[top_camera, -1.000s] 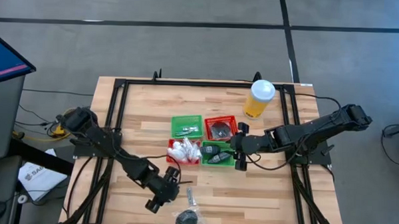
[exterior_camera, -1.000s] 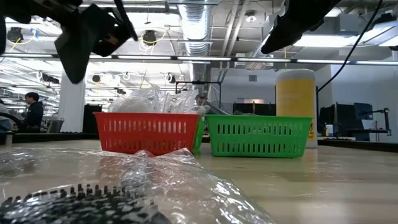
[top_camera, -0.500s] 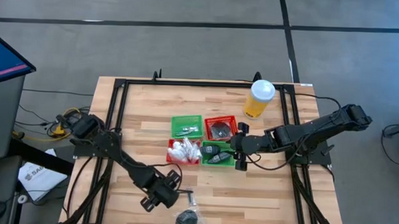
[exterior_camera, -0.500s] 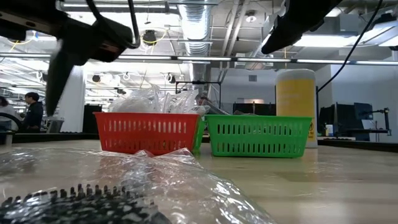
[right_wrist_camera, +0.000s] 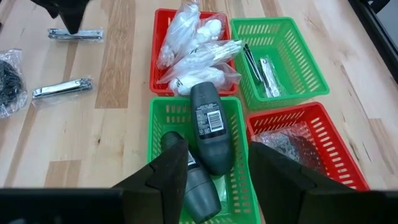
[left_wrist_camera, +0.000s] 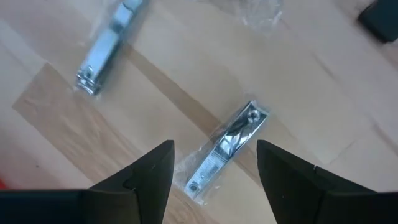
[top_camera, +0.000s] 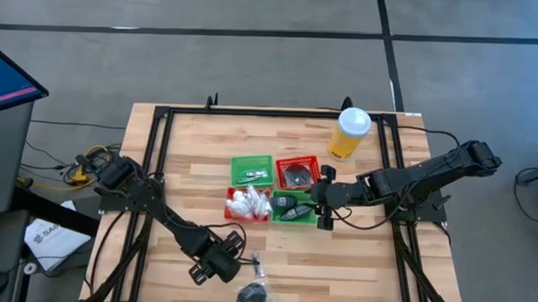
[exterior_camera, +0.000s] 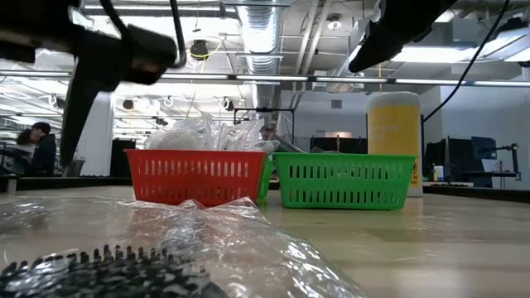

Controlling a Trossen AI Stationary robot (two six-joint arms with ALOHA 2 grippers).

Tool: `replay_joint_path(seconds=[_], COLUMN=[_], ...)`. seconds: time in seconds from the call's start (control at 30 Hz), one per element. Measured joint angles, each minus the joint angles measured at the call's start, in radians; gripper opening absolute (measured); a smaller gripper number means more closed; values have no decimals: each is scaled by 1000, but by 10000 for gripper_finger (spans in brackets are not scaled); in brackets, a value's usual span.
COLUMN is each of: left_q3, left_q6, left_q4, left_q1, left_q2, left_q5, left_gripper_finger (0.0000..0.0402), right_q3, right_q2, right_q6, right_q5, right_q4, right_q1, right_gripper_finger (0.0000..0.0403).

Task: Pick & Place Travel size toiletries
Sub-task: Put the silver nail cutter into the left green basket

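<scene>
I have the left gripper (top_camera: pixel 213 266) hanging over the near left part of the table (top_camera: pixel 187 179), its fingers (left_wrist_camera: pixel 149 174) apart with nothing between them. Straight below it in the left wrist view lies a wrapped nail clipper (left_wrist_camera: pixel 225 151), flat on the wood with its long axis running on a slant across the planks, and a second wrapped nail clipper (left_wrist_camera: pixel 107 45) lies apart from it, slanted much the same way. Just right of the gripper at the near edge sits a dark comb in clear wrap (top_camera: pixel 252 296), which fills the foreground of the low view and blocks much of the table there. At the table's middle stand four mesh baskets in a square: the far green basket (right_wrist_camera: pixel 301 70) holds thin silvery tools lying lengthwise, the near red basket (right_wrist_camera: pixel 160 60) is piled with white puffy packets (right_wrist_camera: pixel 193 50), the near green basket (right_wrist_camera: pixel 155 130) holds two dark grey roll-on bottles (right_wrist_camera: pixel 207 127) lying on their sides with the long axes roughly parallel, and the far red basket (right_wrist_camera: pixel 336 146) holds a dark item in clear wrap (right_wrist_camera: pixel 289 141). The right gripper (top_camera: pixel 320 202) hovers over the near green basket's right side, fingers apart and empty. A tall yellow cup with a white lid (top_camera: pixel 349 134) stands far right, clear of both arms.
</scene>
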Motion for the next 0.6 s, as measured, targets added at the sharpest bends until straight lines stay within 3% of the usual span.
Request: replay_joint_path(seconds=[0.6], left_q3=[0], left_q6=[2], left_q4=[12], left_q1=[0], left_q2=[109], left_q5=[25], left_gripper_finger=[218], right_q3=[0], right_q2=[0], right_q6=[0], right_q5=[0], right_q4=[0], right_q1=[0], right_gripper_finger=[153])
